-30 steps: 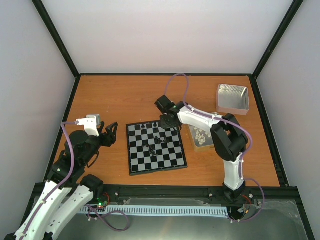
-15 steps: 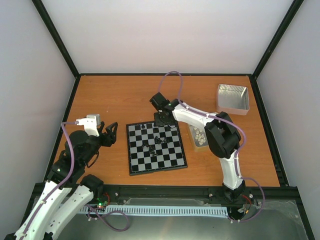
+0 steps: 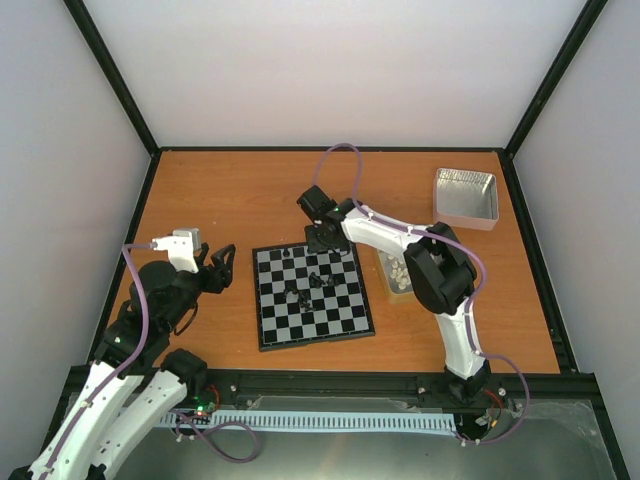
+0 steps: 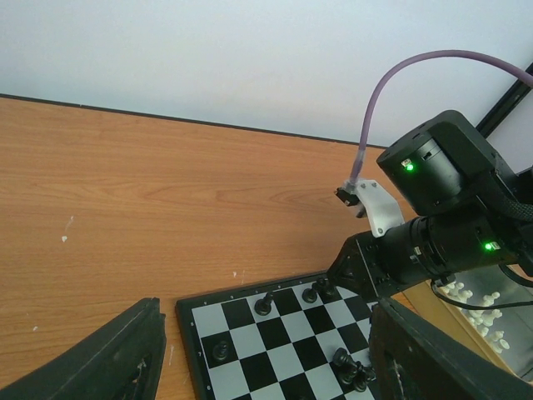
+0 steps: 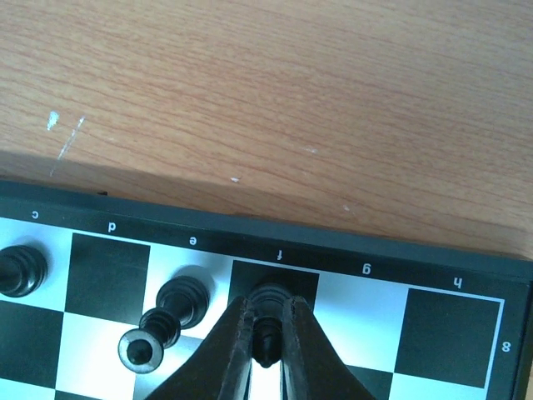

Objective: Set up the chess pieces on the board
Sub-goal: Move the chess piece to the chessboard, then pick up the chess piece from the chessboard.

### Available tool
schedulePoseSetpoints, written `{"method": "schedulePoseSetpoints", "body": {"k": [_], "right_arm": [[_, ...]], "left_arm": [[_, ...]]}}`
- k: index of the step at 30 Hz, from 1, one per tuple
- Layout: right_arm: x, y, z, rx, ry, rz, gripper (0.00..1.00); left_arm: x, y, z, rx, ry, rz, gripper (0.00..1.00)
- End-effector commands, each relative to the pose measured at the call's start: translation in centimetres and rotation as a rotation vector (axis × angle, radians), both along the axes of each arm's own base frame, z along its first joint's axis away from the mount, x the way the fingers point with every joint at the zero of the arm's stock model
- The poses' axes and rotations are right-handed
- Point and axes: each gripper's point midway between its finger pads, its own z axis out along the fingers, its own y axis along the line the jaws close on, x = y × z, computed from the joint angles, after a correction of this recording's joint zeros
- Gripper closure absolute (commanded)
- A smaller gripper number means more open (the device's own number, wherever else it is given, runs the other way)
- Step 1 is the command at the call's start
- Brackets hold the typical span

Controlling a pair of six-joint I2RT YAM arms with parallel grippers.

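The board lies mid-table with several black chess pieces on it. My right gripper reaches over the board's far edge. In the right wrist view it is shut on a small black chess piece whose base rests on the dark f square of the back row. Another black piece stands on the e square beside it, and one stands on c. My left gripper hovers open just left of the board, holding nothing.
A tin with cream-white pieces sits right of the board, under the right arm. An empty metal tin stands at the far right. Bare wooden table lies beyond the board, and dark enclosure rails frame the table.
My right gripper has moved left along the board's far edge with the black piece in it. The left arm has not moved.
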Motion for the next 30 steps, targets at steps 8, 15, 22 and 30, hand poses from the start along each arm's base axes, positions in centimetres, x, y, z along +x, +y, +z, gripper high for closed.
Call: {"method": "schedulePoseSetpoints", "body": {"k": [8, 15, 22, 30], "right_arm": [[0.3, 0.4, 2.0, 0.015, -0.036, -0.011, 0.71], [-0.6, -1.5, 8.3, 0.074, -0.134, -0.053, 0.63], [-7.5, -4.9, 4.7, 0.078, -0.018, -0.074, 0.63], [-10.9, -3.8, 1.1, 0.021, 0.034, -0.036, 0.68]], "left_arm": [[-0.1, 0.1, 0.3, -0.012, -0.007, 0.006, 0.32], [-0.1, 0.0, 0.4, -0.014, -0.008, 0.001, 0.32], [-0.2, -0.2, 0.5, -0.016, -0.015, -0.014, 0.32], [-0.2, -0.4, 0.5, -0.017, -0.017, -0.021, 0.32]]}}
